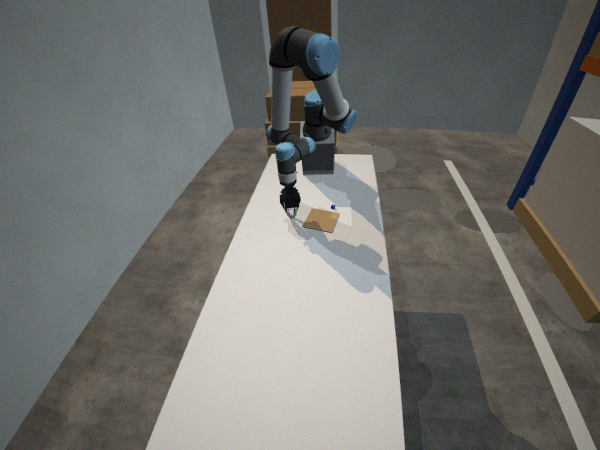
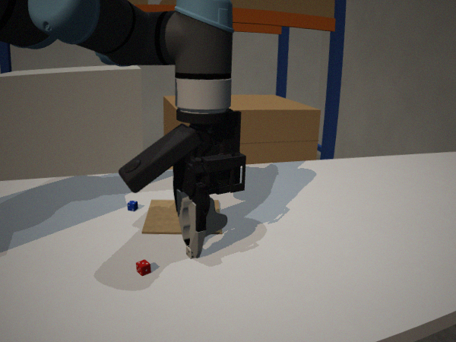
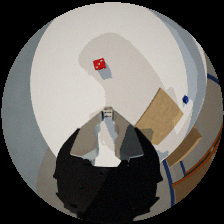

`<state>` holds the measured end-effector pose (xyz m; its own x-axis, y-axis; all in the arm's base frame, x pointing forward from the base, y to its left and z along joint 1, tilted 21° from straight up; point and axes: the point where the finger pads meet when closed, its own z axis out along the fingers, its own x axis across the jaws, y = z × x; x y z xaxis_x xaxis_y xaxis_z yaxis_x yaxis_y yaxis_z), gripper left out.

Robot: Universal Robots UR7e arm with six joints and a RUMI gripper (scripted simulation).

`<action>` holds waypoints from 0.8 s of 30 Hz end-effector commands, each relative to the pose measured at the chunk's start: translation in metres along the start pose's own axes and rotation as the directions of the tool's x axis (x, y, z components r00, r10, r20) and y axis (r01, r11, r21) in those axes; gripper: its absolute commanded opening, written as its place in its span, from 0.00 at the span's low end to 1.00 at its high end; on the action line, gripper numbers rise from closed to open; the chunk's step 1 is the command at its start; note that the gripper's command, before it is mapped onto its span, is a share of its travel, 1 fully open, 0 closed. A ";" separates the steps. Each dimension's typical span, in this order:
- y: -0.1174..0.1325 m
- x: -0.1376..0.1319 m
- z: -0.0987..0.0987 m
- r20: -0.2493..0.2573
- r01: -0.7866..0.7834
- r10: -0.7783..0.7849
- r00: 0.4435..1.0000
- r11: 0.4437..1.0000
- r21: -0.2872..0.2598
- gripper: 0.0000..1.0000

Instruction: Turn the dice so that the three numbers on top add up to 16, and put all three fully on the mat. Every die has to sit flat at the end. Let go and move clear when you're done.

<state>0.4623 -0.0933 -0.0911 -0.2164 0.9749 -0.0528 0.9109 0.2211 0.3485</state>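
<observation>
Pale die: While the jaws are down at the table (image 1: 300, 325) (image 2: 323, 247) (image 3: 60, 75), this die (image 2: 189, 251) (image 3: 108, 113) sits between their tips, off the mat (image 1: 325, 220) (image 2: 163, 216) (image 3: 160, 117); its pips are too small to read surely.
Jaws: nearly together, pinching the pale die low by opposite sides.
Handling: probably light, stiff and hard to damage; smooth faces could let it pivot or slip if gripped off-centre.
Hold: best taken square across two parallel faces, near mid-height, with room to roll it.
Red die (image 2: 143, 267) (image 3: 99, 64): on the table, apart from the jaws and off the mat.
Blue die (image 1: 333, 206) (image 2: 132, 205) (image 3: 185, 99): just beside the mat, not on it.
Next: likely a small lift, then a quarter turn if its number needs changing; letting go while tilted risks a tumble.
</observation>
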 end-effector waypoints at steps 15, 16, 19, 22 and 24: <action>0.000 0.000 -0.006 0.001 0.000 0.000 1.000 1.000 -0.001 0.00; 0.000 0.000 -0.008 0.001 0.000 0.000 1.000 1.000 -0.001 0.00; 0.000 0.000 -0.014 0.001 0.000 0.000 1.000 1.000 -0.001 0.00; 0.000 0.000 -0.022 0.001 0.000 0.000 1.000 1.000 -0.001 0.00; 0.000 0.000 -0.028 0.001 0.000 0.000 1.000 1.000 -0.001 0.00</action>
<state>0.4565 -0.0937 -0.0757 -0.2162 0.9749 -0.0532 0.9108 0.2210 0.3488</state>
